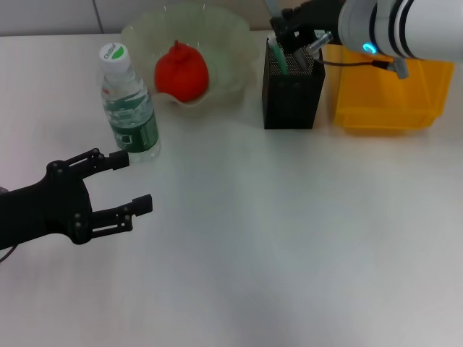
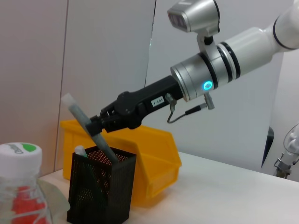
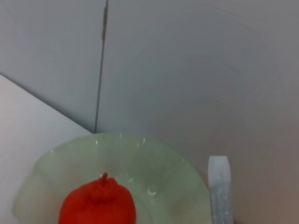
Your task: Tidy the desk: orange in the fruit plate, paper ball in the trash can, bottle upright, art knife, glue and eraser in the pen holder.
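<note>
My right gripper (image 1: 295, 40) hangs over the black mesh pen holder (image 1: 291, 90). It is shut on a long grey tool (image 2: 88, 126) that looks like the art knife, tilted with its lower end inside the holder (image 2: 100, 186). The left wrist view shows this gripper (image 2: 99, 125) from the side. The tool's pale tip shows in the right wrist view (image 3: 219, 186). The orange (image 1: 181, 71) lies in the pale green fruit plate (image 1: 231, 43). The bottle (image 1: 130, 108) stands upright. My left gripper (image 1: 134, 182) is open and empty, low at the left, just in front of the bottle. Paper ball and eraser are out of view.
A yellow bin (image 1: 391, 101) stands right of the pen holder, behind my right arm. A green item (image 1: 279, 61) with a pale top stands in the holder. The white desk stretches in front of these things.
</note>
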You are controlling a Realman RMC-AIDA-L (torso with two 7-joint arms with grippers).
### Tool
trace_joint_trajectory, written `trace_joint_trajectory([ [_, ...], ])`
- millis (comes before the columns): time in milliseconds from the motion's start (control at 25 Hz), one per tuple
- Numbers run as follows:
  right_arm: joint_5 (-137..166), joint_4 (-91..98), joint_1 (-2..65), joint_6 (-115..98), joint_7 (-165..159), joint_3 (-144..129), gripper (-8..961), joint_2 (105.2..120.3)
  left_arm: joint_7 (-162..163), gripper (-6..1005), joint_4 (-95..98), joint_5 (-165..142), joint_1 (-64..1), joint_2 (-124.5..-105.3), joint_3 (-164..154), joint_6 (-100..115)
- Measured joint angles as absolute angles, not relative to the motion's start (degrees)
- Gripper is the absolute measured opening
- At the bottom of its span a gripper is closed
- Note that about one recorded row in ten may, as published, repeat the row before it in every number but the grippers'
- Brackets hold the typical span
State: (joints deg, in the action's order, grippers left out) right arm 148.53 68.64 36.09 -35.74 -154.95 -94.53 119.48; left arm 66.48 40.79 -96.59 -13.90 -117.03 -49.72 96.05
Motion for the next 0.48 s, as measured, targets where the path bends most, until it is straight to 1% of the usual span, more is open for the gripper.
trace_joint_trajectory([
  [120, 147.6, 67.2, 36.1, -34.6, -155.0, -94.7, 131, 119.44, 65.6, 847, 40.2, -96.6, -14.1, -117.07, -49.4, 96.0],
  [480, 146.8, 67.1, 34.5, -35.1, -154.9, -96.2, 183, 119.44, 64.9, 847, 39.2, -96.6, -14.3, -117.07, -49.1, 96.0],
])
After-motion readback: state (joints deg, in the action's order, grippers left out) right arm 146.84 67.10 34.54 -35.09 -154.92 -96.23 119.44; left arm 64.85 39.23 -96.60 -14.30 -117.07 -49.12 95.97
